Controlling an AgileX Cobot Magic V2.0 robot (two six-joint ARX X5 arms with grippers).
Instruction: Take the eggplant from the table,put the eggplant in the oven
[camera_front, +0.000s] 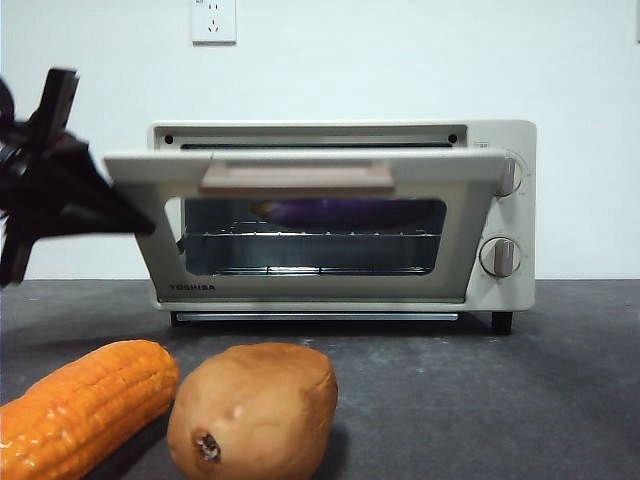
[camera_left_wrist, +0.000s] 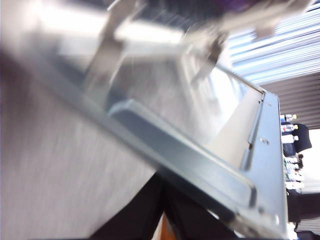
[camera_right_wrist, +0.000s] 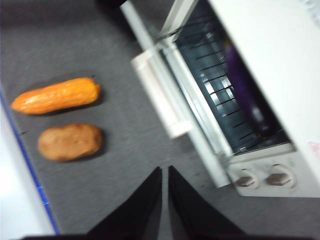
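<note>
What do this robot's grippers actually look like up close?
Each gripper is plain matte black with two long jaws tapering to narrow tips. The right gripper shows this wedge shape clearly; the left gripper appears only as dark, blurred shapes. In the front view the arm looks black and angular. No markings are visible.

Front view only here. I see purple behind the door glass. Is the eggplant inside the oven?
Observer: Yes, the right wrist view shows the eggplant lying on the wire rack inside the oven.
Operator: Right gripper holding anything?
Observer: No, the right gripper hangs shut and empty above the table.
Operator: Which arm is beside the door?
Observer: The left gripper; the door fills its wrist view.
</note>
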